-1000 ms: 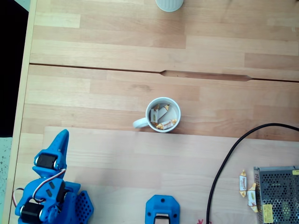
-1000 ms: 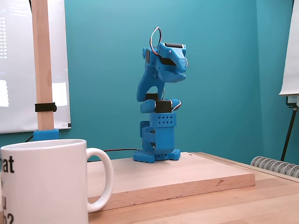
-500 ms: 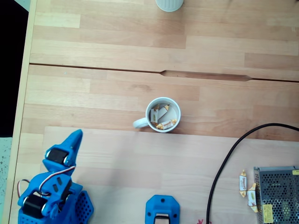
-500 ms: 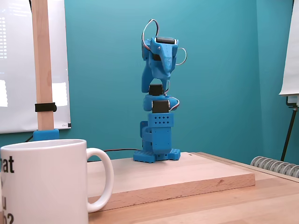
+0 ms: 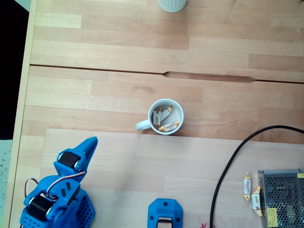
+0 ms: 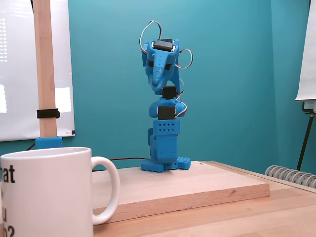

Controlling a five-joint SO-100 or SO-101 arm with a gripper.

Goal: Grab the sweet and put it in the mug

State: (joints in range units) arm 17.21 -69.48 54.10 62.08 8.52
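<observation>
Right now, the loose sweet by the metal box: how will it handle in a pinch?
The sweet is tiny, so probably very light and easily nudged aside. Its wrapper with twisted ends looks crinkly and may slip or deform between the fingers. It lies flat on the table, so it is unlikely to roll. The metal box close beside it may crowd the approach.

Teal wall [image 6: 232, 74] behind a pale wooden table [image 5: 118, 52].
</observation>
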